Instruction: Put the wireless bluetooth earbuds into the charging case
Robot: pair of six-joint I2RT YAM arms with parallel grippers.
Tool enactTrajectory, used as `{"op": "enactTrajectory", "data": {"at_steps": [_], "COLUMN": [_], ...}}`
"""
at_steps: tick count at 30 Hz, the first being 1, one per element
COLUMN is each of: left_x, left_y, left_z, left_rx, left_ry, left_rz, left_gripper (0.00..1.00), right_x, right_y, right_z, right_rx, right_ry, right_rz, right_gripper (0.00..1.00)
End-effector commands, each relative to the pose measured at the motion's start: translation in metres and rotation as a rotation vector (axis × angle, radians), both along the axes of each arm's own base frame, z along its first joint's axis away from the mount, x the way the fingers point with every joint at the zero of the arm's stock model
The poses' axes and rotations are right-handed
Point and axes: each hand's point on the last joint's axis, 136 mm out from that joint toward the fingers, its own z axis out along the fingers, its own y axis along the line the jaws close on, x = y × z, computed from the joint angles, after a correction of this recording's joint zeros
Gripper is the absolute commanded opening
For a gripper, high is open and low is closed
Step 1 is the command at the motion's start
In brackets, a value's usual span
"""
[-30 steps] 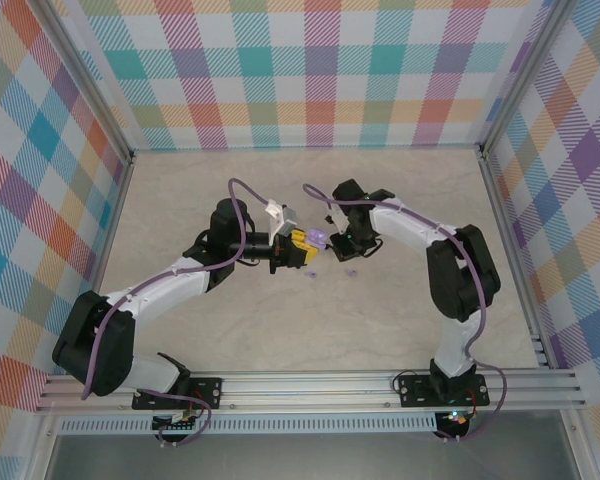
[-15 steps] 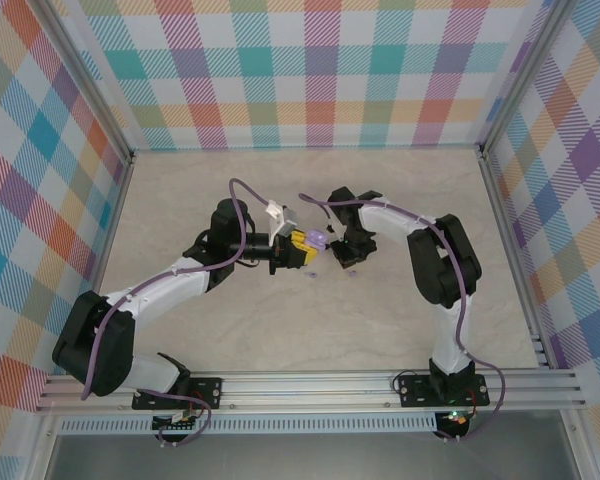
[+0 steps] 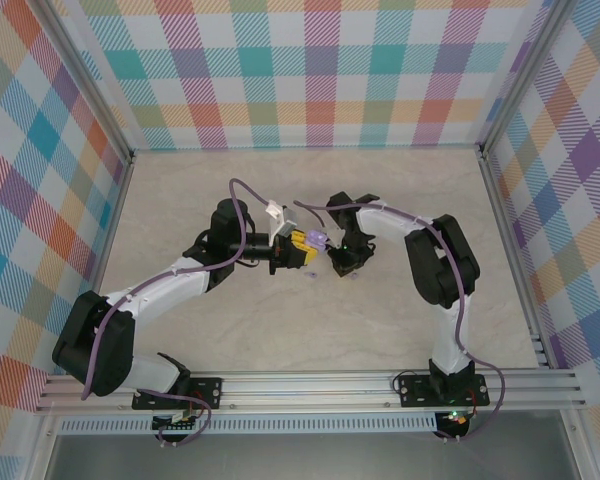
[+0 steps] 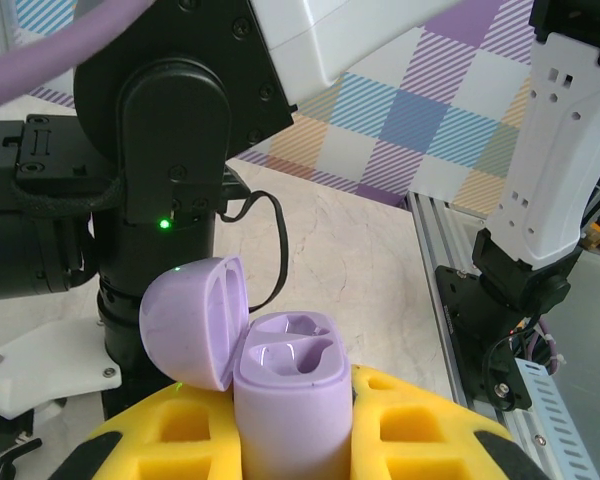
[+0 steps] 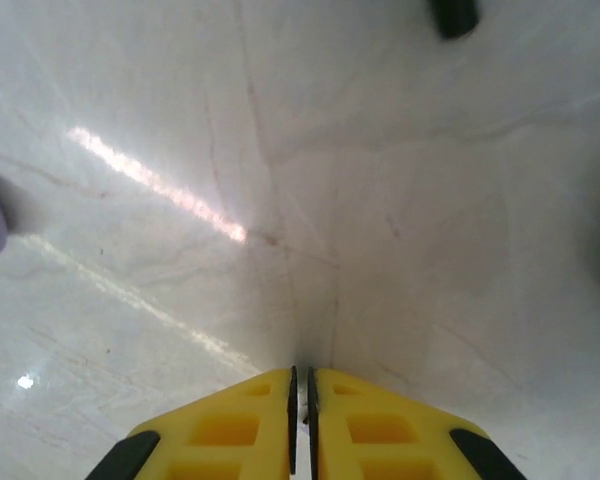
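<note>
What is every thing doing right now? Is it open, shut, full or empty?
lavender charging case: lid open, both wells empty, upright.
left gripper: shut on the case.
right gripper: slightly open, holding nothing.
lavender earbud: lying loose on the table.

arms bent inward, left hand (image 3: 302, 246) clamping lavender case (image 4: 285, 400), right hand (image 5: 301, 405) slightly open, pointing down

My right pincer (image 3: 340, 260) has moved down and a little nearer, and now sits just beside the open charging case (image 3: 318, 240). My right arm (image 3: 435, 262) has folded in leftward, its elbow drawn closer to the middle.
</note>
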Motion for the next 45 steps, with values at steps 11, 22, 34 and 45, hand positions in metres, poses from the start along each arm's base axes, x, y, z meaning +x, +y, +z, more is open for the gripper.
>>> {"op": "enactTrajectory", "data": {"at_steps": [11, 22, 34, 45], "left_x": [0.003, 0.004, 0.005, 0.005], "left_y": [0.001, 0.000, -0.001, -0.001], "left_z": [0.021, 0.020, 0.017, 0.017], "left_rx": [-0.021, -0.018, -0.017, -0.016], "left_ry": [-0.056, -0.051, -0.045, -0.042], "left_rz": [-0.012, -0.016, -0.023, -0.023], "left_gripper": [0.00, 0.00, 0.00, 0.00], "right_x": [-0.028, -0.015, -0.032, -0.015], "right_y": [-0.004, -0.027, -0.032, -0.030], "right_z": [0.022, 0.048, 0.022, 0.005], "right_rx": [0.050, 0.036, 0.031, -0.009], "right_ry": [0.025, -0.095, -0.018, -0.027], "right_rz": [0.076, -0.316, -0.610, -0.671], "right_gripper": [0.19, 0.45, 0.47, 0.39]}}
